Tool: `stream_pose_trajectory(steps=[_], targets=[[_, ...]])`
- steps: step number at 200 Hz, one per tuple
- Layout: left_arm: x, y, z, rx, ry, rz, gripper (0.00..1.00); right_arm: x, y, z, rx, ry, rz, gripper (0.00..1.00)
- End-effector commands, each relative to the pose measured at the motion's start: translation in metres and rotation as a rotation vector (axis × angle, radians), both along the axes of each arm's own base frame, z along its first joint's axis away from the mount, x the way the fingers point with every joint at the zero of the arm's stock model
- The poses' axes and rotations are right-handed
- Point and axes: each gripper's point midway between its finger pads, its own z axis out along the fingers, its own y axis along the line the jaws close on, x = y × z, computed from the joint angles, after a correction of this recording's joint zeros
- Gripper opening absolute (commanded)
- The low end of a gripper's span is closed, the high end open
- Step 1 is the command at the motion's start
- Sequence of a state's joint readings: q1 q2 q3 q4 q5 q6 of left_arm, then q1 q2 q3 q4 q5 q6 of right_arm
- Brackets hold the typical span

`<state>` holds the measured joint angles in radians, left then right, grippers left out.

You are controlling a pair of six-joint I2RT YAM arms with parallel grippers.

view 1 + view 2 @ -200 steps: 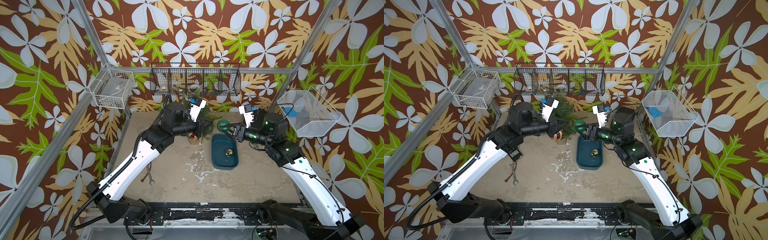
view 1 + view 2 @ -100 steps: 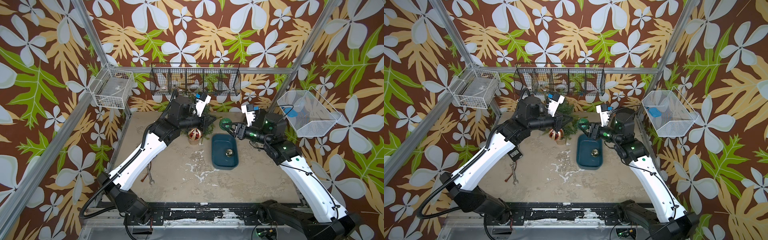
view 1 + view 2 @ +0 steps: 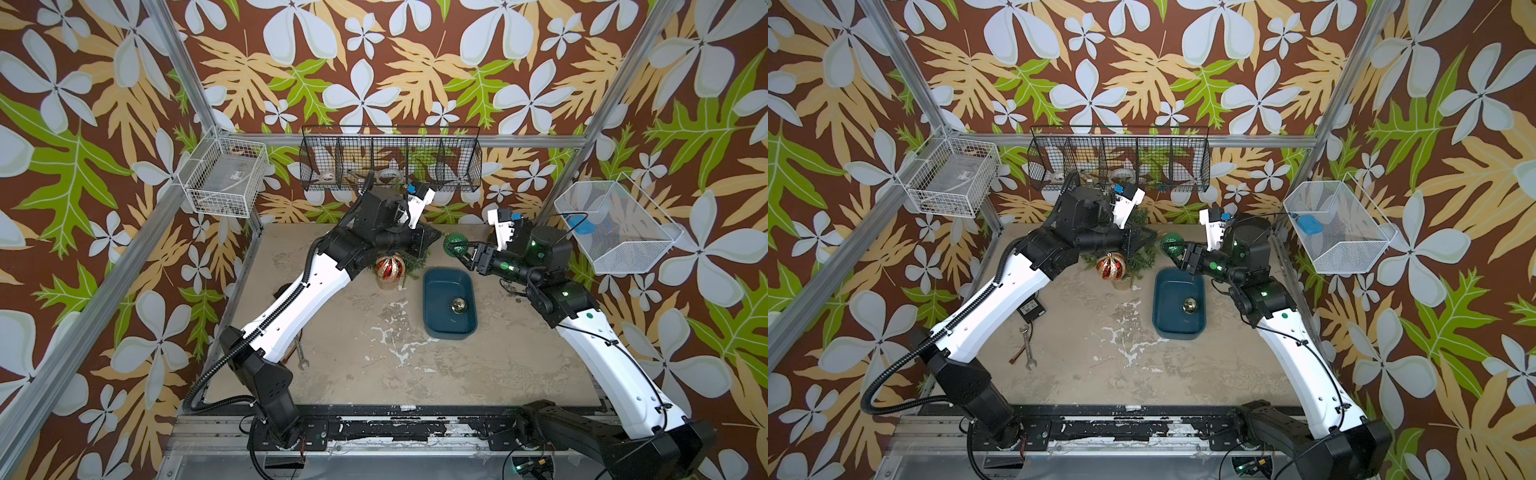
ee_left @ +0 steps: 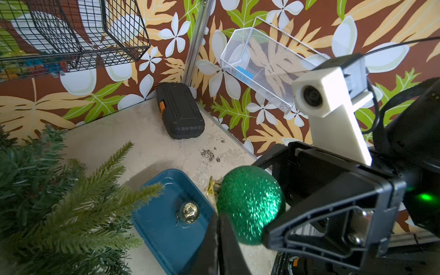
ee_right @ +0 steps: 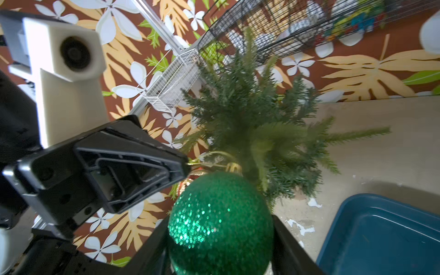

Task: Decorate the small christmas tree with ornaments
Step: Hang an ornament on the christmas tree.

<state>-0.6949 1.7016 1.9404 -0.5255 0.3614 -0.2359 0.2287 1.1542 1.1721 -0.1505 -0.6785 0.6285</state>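
We see the right claw (image 3: 459,249) gripping the green bauble (image 3: 456,243) in the air just beside the small tree (image 5: 262,123) at the back of the counter (image 3: 374,365). The left claw (image 5: 184,167) is closed, its tip at the bauble's gold loop (image 5: 202,164). A red-and-gold bauble (image 3: 389,267) hangs on the tree; a gold bauble (image 3: 458,305) lies in the blue tray (image 3: 440,291).

Both top views: high at the front, looking down and back over the whole table (image 3: 374,374). Left wrist view: close, facing green bauble (image 4: 250,204) and blue tray (image 4: 162,238). Right wrist view: close, facing tree (image 5: 257,133); shares bauble and tray corner.
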Motion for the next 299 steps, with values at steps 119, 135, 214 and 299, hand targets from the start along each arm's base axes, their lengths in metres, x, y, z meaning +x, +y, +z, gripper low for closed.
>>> stream_pose_trajectory(steps=[119, 135, 214, 299], targets=[[0.021, -0.006, -0.023, 0.071, 0.046, 0.057, 0.0, 0.027, 0.005, -0.019, 0.047, 0.022, 0.016, 0.6], [0.023, -0.007, -0.026, 0.077, 0.051, 0.061, 0.0, 0.029, 0.006, -0.02, 0.051, 0.027, 0.025, 0.6], [0.028, -0.004, -0.035, 0.11, 0.06, 0.089, 0.0, 0.029, 0.009, -0.026, 0.06, 0.033, 0.043, 0.59], [0.031, -0.003, -0.043, 0.132, 0.066, 0.102, 0.0, 0.027, 0.011, -0.025, 0.078, 0.027, 0.058, 0.6]])
